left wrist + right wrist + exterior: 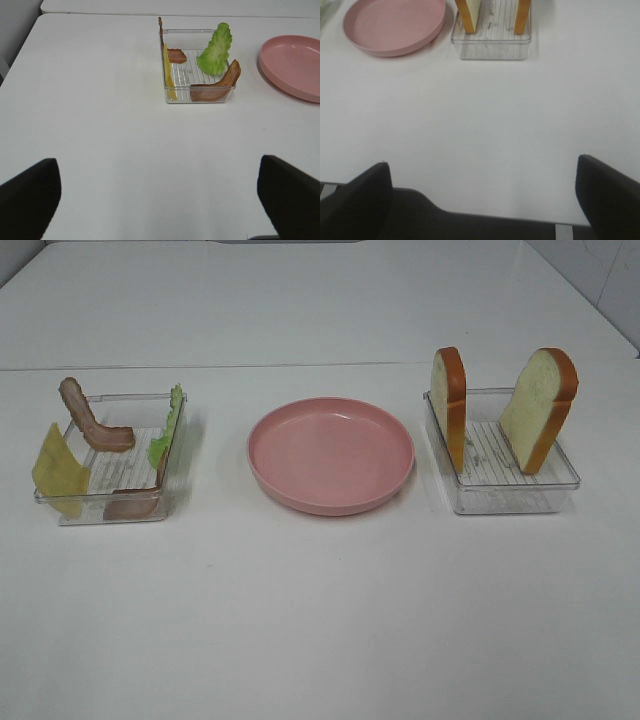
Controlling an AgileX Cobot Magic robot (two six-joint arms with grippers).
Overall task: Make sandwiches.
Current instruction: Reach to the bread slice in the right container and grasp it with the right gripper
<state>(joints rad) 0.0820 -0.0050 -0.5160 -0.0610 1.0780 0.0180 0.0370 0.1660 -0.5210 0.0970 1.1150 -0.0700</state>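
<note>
Straight ahead of your right fingers, well apart across bare worktop, the two bread slices stand on edge in the right tray, long axes upright. That arm is the nearer one. Right and left fingers are spread wide, holding nothing. No sandwich sits on the pink plate yet.

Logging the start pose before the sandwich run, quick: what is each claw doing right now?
Left claw: open, fingers wide apart, holding nothing.
Right claw: open, fingers wide apart, holding nothing.
</note>
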